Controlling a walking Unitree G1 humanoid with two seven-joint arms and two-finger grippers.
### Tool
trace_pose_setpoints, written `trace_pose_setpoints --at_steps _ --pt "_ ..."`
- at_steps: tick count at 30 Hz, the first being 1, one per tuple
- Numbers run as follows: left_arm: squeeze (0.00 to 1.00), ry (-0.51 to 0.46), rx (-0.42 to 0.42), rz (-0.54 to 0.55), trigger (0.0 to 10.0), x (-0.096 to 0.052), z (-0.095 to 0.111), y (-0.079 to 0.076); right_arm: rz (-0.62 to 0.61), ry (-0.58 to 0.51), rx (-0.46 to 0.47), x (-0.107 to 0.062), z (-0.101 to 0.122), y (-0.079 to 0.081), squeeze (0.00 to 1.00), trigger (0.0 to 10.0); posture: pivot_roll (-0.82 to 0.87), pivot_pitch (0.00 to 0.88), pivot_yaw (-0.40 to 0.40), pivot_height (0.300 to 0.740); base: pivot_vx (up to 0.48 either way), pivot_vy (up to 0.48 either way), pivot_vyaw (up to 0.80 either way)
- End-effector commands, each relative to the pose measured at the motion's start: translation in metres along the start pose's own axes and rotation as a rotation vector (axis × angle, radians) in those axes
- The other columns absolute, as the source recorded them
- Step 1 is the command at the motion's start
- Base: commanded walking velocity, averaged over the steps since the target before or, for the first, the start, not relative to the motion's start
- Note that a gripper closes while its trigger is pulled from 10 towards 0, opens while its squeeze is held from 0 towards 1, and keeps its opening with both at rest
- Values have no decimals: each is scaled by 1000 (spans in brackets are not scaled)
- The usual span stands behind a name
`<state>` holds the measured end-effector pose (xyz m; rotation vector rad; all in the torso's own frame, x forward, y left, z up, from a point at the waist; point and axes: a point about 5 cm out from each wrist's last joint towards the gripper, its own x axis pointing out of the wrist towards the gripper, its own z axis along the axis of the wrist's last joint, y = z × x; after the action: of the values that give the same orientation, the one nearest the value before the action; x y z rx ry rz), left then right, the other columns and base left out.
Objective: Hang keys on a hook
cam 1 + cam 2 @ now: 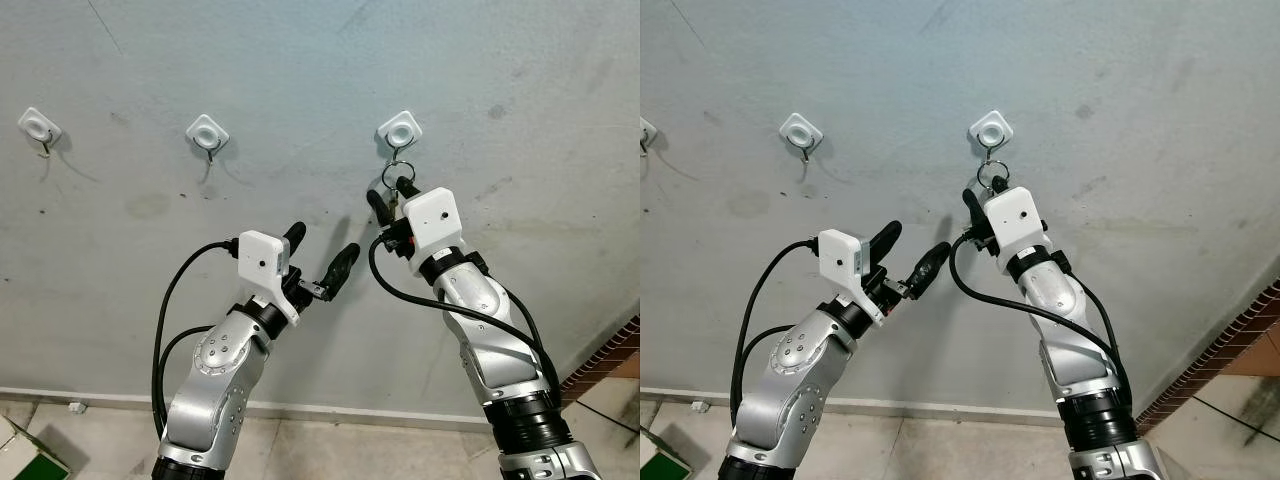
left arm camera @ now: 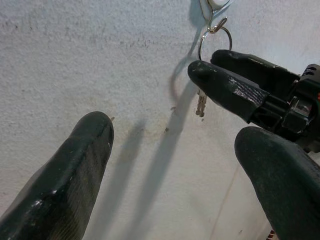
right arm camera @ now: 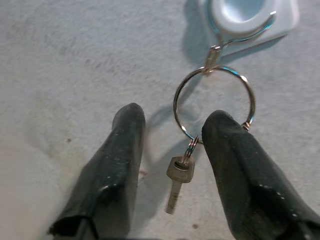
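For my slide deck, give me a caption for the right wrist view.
Key ring hanging on the wall hook, small key dangling between the open right gripper fingers.

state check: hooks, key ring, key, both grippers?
right hook: carries the key ring
key ring: hung on hook
key: dangling from ring
middle hook: bare
left hook: bare
right gripper: open, fingers astride ring
left gripper: open, holding nothing

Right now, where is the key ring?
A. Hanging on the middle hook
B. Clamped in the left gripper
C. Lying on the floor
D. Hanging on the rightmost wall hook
D: the key ring hangs from the rightmost hook, with the open right gripper around the small key, not clamping it.
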<state>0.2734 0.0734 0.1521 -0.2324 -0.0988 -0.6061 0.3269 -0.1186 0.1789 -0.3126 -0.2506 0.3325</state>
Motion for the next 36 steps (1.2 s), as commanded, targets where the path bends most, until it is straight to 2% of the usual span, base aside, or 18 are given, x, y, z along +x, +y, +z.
trace_pose_setpoints --at_steps 1,7,8,15,33,36 --pt "0 -12 6 -1 10000 -3 5 0 -44 7 12 -4 -3 -6 1000 10000 -54 0 45 740 0 0 0" --pt "0 -4 1 -3 10000 -3 3 -2 -23 -26 40 -4 4 -5 1000 10000 -55 0 45 740 0 0 0" --pt "0 -2 1 -2 10000 -3 3 -2 14 -23 53 -5 4 0 1000 10000 -55 0 45 740 0 0 0" --pt "0 3 -2 1 10000 -4 2 -2 74 -9 46 -8 1 10 1000 10000 -57 0 44 740 0 0 0" --pt "0 4 2 8 10000 -3 2 -2 36 -40 32 -12 8 11 1000 10000 -58 0 41 740 0 0 0" --pt "0 6 2 9 10000 -4 1 -3 48 -40 31 -14 8 16 1000 10000 -54 0 35 740 0 0 0"
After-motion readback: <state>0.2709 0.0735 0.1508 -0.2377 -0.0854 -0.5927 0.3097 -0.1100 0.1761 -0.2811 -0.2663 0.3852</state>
